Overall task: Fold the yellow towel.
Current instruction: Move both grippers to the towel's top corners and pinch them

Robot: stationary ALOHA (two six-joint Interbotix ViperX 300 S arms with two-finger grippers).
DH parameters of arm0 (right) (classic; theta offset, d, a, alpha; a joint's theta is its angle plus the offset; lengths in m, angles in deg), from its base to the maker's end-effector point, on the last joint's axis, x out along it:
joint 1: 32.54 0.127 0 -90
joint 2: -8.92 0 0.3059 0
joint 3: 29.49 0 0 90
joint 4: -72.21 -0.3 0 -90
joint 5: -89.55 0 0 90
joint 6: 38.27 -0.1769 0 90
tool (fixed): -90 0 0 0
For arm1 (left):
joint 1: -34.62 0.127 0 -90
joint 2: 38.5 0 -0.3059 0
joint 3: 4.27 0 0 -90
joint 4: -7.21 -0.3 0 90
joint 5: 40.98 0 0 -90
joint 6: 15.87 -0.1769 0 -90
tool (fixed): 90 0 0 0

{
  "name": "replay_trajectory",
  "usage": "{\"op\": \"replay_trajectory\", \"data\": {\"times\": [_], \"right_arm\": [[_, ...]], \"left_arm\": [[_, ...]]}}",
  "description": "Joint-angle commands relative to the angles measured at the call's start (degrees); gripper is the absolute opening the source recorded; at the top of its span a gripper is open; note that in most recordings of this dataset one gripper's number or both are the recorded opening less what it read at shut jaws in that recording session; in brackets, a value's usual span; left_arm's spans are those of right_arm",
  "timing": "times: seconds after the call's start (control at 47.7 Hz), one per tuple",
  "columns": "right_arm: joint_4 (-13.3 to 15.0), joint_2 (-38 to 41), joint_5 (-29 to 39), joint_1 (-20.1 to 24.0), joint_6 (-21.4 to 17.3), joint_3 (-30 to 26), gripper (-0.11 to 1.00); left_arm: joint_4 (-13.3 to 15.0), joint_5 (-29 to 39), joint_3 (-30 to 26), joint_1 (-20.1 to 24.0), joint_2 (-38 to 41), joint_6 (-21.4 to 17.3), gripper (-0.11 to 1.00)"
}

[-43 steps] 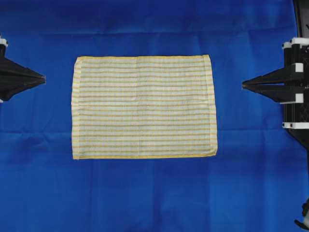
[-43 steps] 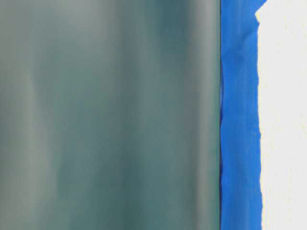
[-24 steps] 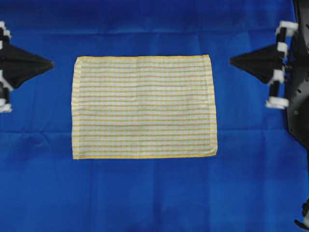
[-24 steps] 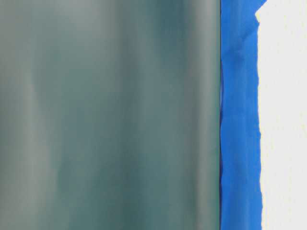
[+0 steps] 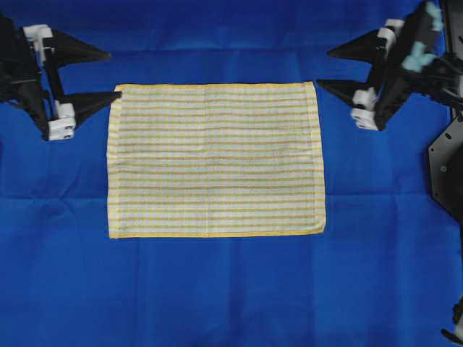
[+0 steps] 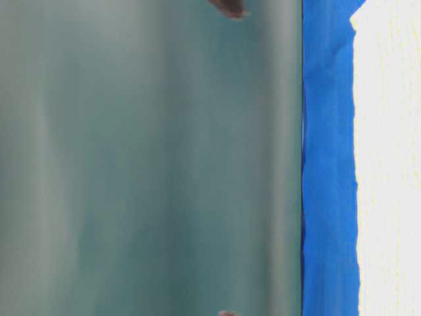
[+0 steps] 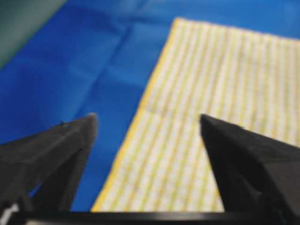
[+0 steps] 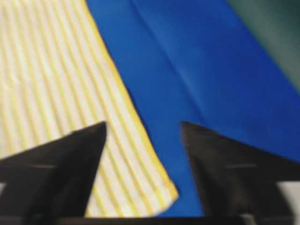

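Observation:
The yellow towel (image 5: pixel 217 159) lies flat and unfolded in the middle of the overhead view, white with fine yellow stripes and yellow hems. My left gripper (image 5: pixel 113 74) is open at the towel's far left corner, its nearer fingertip at the corner's edge. My right gripper (image 5: pixel 324 68) is open just off the far right corner. In the left wrist view the open gripper (image 7: pixel 147 119) straddles the towel's (image 7: pixel 225 93) hemmed edge. In the right wrist view the open gripper (image 8: pixel 143 125) straddles the towel's (image 8: pixel 47 70) corner. Neither holds anything.
A plain blue backdrop cloth (image 5: pixel 217 289) covers the whole surface under the towel, with shallow creases. The right arm's dark links (image 5: pixel 445 166) stand along the right edge. The table-level view shows a blurred green surface (image 6: pixel 145 164) and a blue cloth strip (image 6: pixel 329 164).
Both grippers have moved from the towel's sides down and inward to its far corners. They have turned, so their spread fingers now show from above. The towel has not moved.

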Motion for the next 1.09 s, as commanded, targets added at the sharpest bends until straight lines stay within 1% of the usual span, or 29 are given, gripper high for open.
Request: {"op": "replay_trajectory", "data": {"times": [0.0, 0.168, 0.398, 0.545, 0.671, 0.818, 0.881, 0.944, 0.986, 1.07], "right_arm": [[-0.4, 4.7, -1.1, -1.8, -0.2, -1.8, 0.74], [-0.5, 12.4, -2.5, -3.9, -0.2, -3.1, 0.65], [-0.5, 20.8, -4.8, -6.1, -0.2, -4.7, 0.66], [-0.5, 25.2, -6.3, -6.4, -0.3, -5.5, 0.66], [-0.9, 27.7, -6.6, -6.6, -0.3, -5.9, 0.65], [-1.8, 29.2, -6.9, -6.6, -0.3, -6.0, 0.63], [-2.0, 29.3, -7.1, -6.6, -0.2, -5.8, 0.59], [-2.0, 29.2, -7.4, -6.6, -0.2, -5.6, 0.5], [-2.0, 29.2, -7.4, -6.6, -0.2, -5.4, 0.42], [-2.0, 29.1, -7.3, -6.6, -0.2, -5.2, 0.2]], "left_arm": [[0.1, -2.2, -0.5, 1.7, 4.0, 0.1, 0.87], [0.1, -4.8, -0.4, 4.7, 11.8, 0.1, 0.78], [0.2, -10.0, -0.4, 6.8, 21.1, 0.2, 0.79], [0.2, -13.2, -0.7, 8.3, 27.1, 0.1, 0.78], [0.2, -14.1, -1.2, 9.0, 30.8, 0.1, 0.77], [0.2, -13.8, -1.4, 10.2, 32.5, 0.2, 0.73], [0.2, -13.2, -1.5, 10.8, 32.6, 0.2, 0.67], [0.3, -12.0, -1.7, 11.3, 32.6, 0.1, 0.55], [0.3, -11.0, -1.8, 11.4, 32.7, -0.2, 0.44], [0.3, -9.1, -2.3, 11.4, 32.8, -0.2, 0.24]]}}
